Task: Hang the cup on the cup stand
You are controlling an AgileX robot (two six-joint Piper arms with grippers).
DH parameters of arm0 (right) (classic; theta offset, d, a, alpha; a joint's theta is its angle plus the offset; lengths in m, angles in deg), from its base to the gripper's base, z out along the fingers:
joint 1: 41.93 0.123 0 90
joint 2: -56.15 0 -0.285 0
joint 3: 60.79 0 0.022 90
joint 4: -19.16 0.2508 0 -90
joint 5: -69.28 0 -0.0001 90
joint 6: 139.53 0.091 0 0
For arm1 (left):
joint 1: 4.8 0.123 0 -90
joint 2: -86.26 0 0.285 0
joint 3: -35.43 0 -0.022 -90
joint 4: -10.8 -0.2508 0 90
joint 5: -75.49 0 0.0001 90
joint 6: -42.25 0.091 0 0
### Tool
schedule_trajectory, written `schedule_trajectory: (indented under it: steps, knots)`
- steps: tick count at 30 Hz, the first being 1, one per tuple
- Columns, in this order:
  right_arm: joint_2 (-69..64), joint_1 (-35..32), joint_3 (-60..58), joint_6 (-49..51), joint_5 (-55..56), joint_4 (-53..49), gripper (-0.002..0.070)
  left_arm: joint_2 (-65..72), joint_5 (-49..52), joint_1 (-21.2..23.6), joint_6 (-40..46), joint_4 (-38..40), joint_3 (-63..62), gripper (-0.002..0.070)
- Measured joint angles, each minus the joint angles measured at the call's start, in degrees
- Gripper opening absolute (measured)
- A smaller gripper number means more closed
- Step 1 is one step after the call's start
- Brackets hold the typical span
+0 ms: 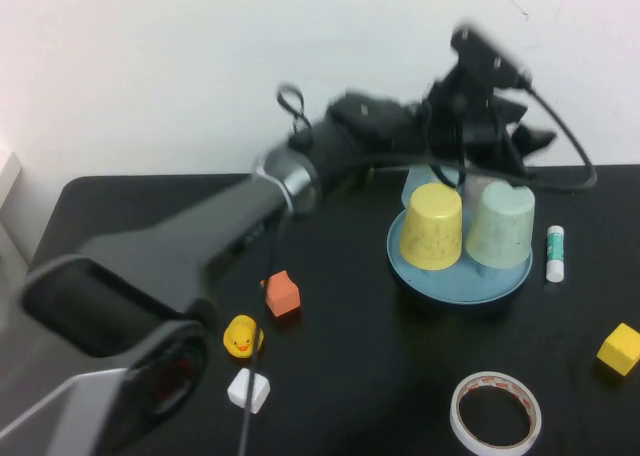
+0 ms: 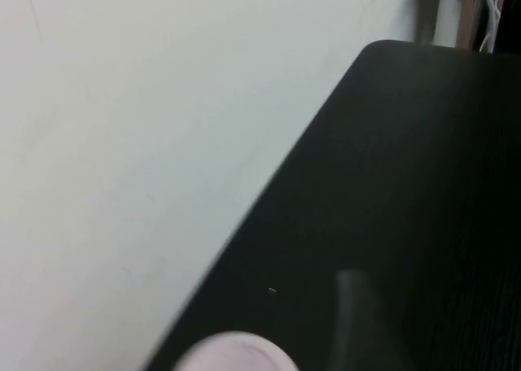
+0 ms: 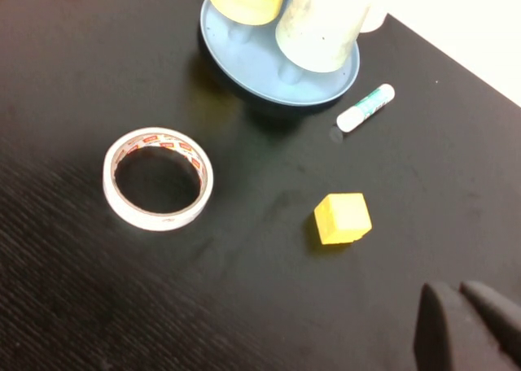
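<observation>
Upside down on the cup stand (image 1: 455, 286), the pale green cup (image 1: 500, 226) sits over a peg on the stand's right side, just beside a yellow cup (image 1: 432, 226) inverted on the left; a light blue cup (image 1: 418, 183) peeks out behind them. Above and behind the stand, the left gripper (image 1: 520, 136) hangs at the end of an arm stretched across the black table (image 1: 380, 376), blurred, its jaws partly open; nothing shows between them. Right of the stand lies a glue stick (image 1: 555, 253), with a yellow block (image 1: 619, 348) and a roll of tape (image 1: 495, 413) nearer the robot. Left of it stand an orange block (image 1: 282, 293), a rubber duck (image 1: 241, 337) and a white block (image 1: 248, 389). Over the table's near right, the right gripper (image 3: 464, 326) hovers with jaws closed and empty.
</observation>
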Motion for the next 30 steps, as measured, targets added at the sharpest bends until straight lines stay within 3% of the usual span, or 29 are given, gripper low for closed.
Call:
schedule_trajectory:
  steps: [3,8,12,19,30]
  knots:
    - [0.00,0.00,0.00,0.00,0.00,0.00,0.0000,-4.90,0.84,0.21,-9.43,-12.56,0.00,0.0221]
    - [0.00,0.00,0.00,0.00,0.00,0.00,0.0000,-12.55,3.39,0.34,-24.53,-34.28,0.00,0.0093]
    - [0.00,0.00,0.00,0.00,0.00,0.34,-0.0001,-18.19,5.99,0.34,-34.09,-45.74,0.00,0.0069]
    - [0.00,0.00,0.00,0.00,0.00,1.52,-0.0001,-29.81,9.51,0.34,-40.93,-53.28,0.00,0.0065]
    - [0.00,0.00,0.00,0.00,4.94,4.80,-0.0001,-47.20,24.39,0.34,-50.35,-66.22,-0.11,0.0002]
